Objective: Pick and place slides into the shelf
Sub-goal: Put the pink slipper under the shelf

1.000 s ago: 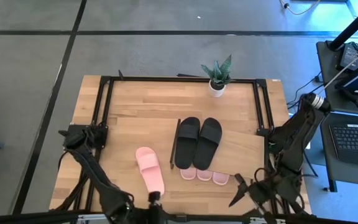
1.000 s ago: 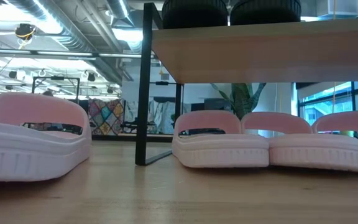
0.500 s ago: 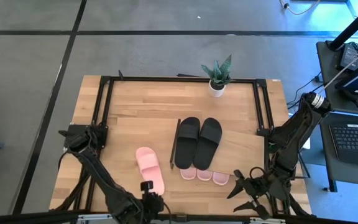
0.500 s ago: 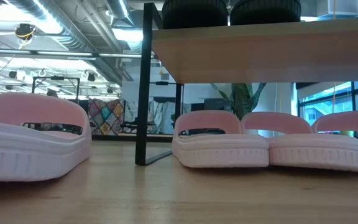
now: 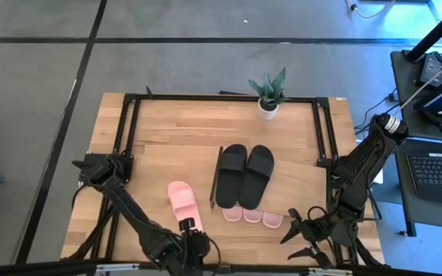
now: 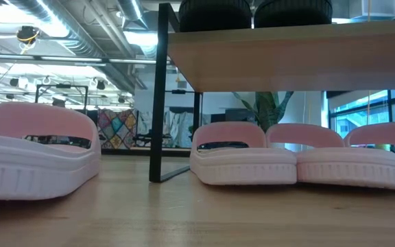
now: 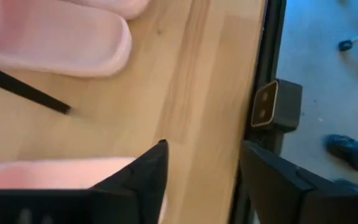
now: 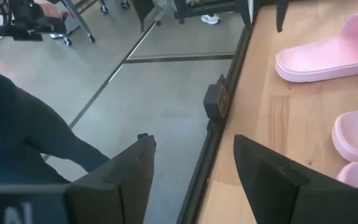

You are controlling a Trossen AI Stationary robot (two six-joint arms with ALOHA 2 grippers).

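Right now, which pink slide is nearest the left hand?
The lone pink slide outside the shelf; the left hand is at its near end. The others sit underneath.

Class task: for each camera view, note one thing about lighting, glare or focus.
High view: bright glare at the top right corner, even light on the table. Low view: ceiling lights glare, the shelf underside is shaded. Left wrist view: the near pink slide is soft, out of focus. Right wrist view: fingers blurred.
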